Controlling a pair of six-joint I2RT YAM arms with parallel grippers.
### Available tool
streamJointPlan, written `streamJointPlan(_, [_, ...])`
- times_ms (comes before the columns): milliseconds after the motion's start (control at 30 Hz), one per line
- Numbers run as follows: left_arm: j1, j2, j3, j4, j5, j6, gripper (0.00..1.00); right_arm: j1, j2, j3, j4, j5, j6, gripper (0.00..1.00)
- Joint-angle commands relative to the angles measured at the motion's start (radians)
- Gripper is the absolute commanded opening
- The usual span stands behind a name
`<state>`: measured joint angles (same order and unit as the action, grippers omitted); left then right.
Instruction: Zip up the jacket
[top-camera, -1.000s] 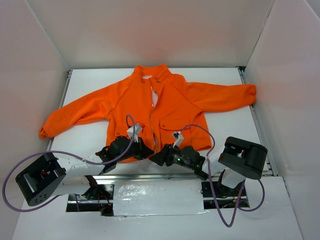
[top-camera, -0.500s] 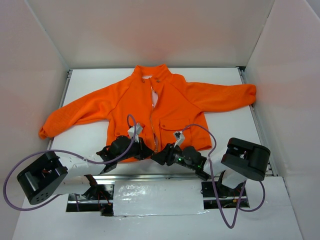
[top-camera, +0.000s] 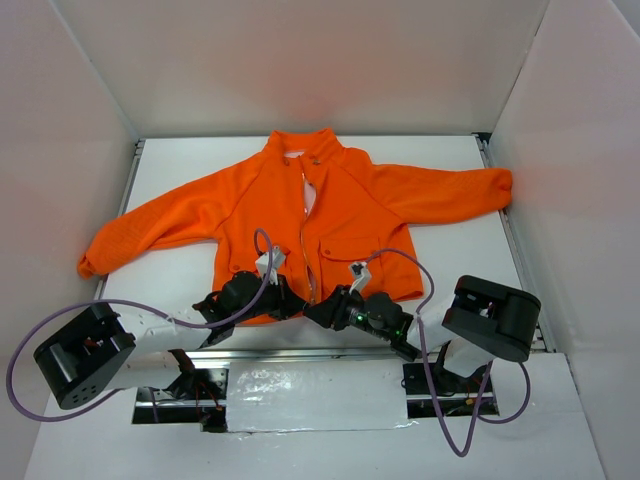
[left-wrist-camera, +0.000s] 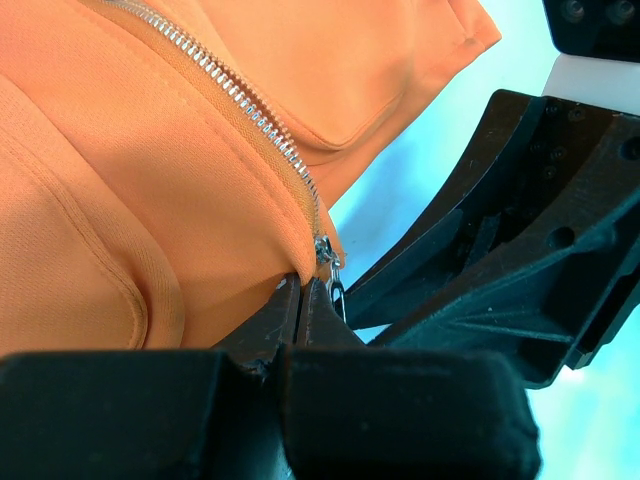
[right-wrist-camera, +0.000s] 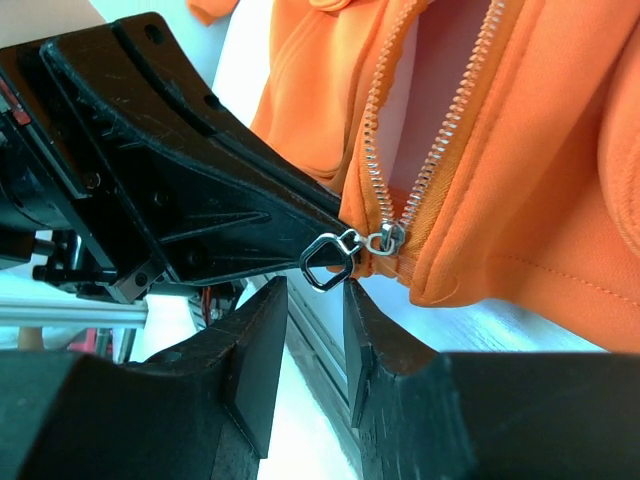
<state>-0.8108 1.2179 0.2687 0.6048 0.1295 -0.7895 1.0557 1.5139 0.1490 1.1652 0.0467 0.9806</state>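
Left jaws are pressed together on the bottom hem (left-wrist-camera: 262, 262) of the small bright orange fleece jacket (top-camera: 350, 200), which lies flat on the white worktop (top-camera: 180, 170). Right jaws stand apart around the silver ring pull tab (right-wrist-camera: 327, 262), not yet gripping it. The pale zipper (top-camera: 303, 235) is open above the slider, so all the zipping is left. Since a second ago, the right arm has edged closer.

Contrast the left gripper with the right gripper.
The left gripper is shut, pinching the jacket hem beside the zipper; the right gripper has its jaws apart. The left grips fabric; the right holds nothing, the zipper pull just off its fingertips. Both are black, at the zipper's bottom end.
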Motion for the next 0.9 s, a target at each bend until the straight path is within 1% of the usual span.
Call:
streamJointPlan(0, [-0.008,0.002,0.043,0.053,0.032,0.001,0.00,-0.002,-0.029,0.007,0.013,0.045,0.021,0.36])
streamJointPlan(67, [-0.008,-0.003,0.043,0.049,0.032,0.003,0.00,-0.002,-0.037,0.009,-0.007,0.064,0.032,0.36])
streamJointPlan(167, [-0.010,-0.003,0.043,0.047,0.032,0.004,0.00,-0.003,-0.049,0.020,-0.036,0.073,0.038,0.40])
streamJointPlan(333, [-0.010,0.005,0.044,0.047,0.032,0.004,0.00,-0.003,-0.046,0.038,-0.039,0.062,0.044,0.44])
streamJointPlan(567, [-0.010,0.002,0.040,0.056,0.028,0.003,0.00,-0.003,-0.020,0.046,-0.009,0.039,0.072,0.44])
streamJointPlan(700, [-0.008,0.000,0.037,0.055,0.027,0.003,0.00,-0.003,-0.021,0.044,-0.012,0.041,0.078,0.40])
streamJointPlan(800, [-0.010,0.000,0.032,0.059,0.028,0.003,0.00,-0.003,-0.029,0.046,-0.039,0.058,0.092,0.33])
streamJointPlan(833, [-0.010,-0.003,0.032,0.062,0.028,-0.001,0.00,-0.003,-0.031,0.052,-0.068,0.064,0.099,0.28])
streamJointPlan(867, [-0.010,-0.003,0.030,0.064,0.030,0.001,0.00,-0.003,-0.034,0.054,-0.082,0.073,0.102,0.26])
